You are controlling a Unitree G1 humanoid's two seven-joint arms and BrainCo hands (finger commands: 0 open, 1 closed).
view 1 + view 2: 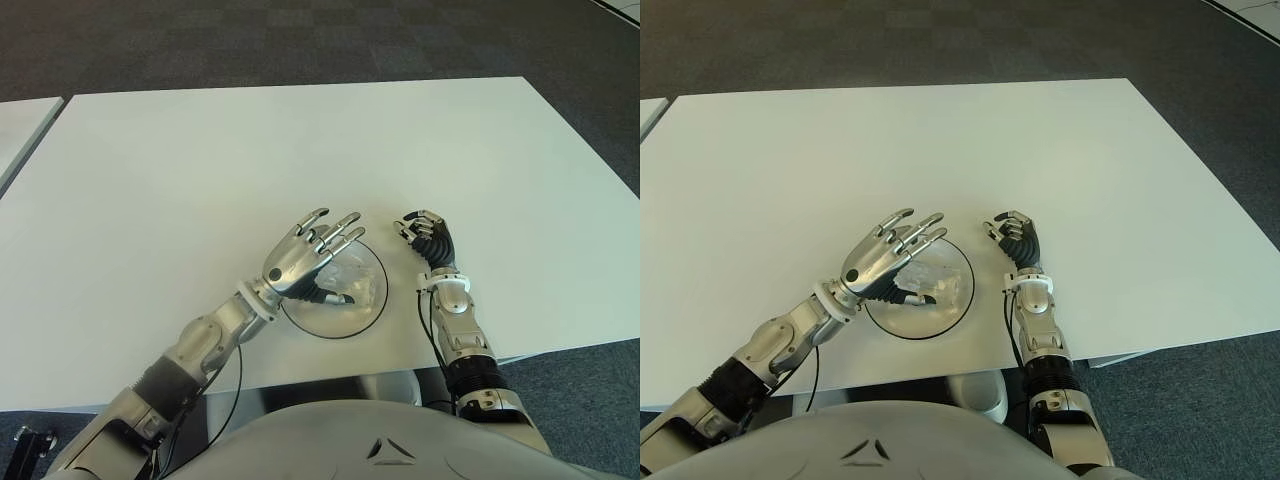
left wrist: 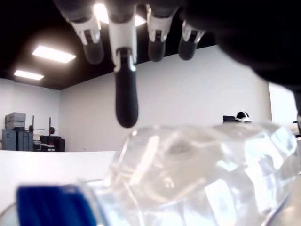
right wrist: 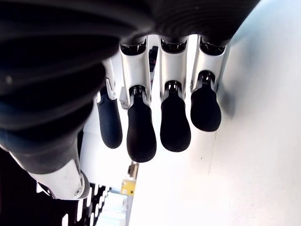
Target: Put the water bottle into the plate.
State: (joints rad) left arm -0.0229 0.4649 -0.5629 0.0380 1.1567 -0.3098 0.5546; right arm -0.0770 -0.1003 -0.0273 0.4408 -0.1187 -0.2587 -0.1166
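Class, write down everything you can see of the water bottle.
The water bottle is clear, crinkled plastic with a blue cap. It lies on its side in the round plate on the white table. The left hand is above it, fingers spread, not gripping it. The curled right hand shows to the plate's right.

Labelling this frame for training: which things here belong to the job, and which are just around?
Job:
- crumpled clear plastic water bottle, lying in the plate
- round clear glass plate
- left robot hand, open above the bottle

Around:
- right robot hand, curled, right of the plate
- white table
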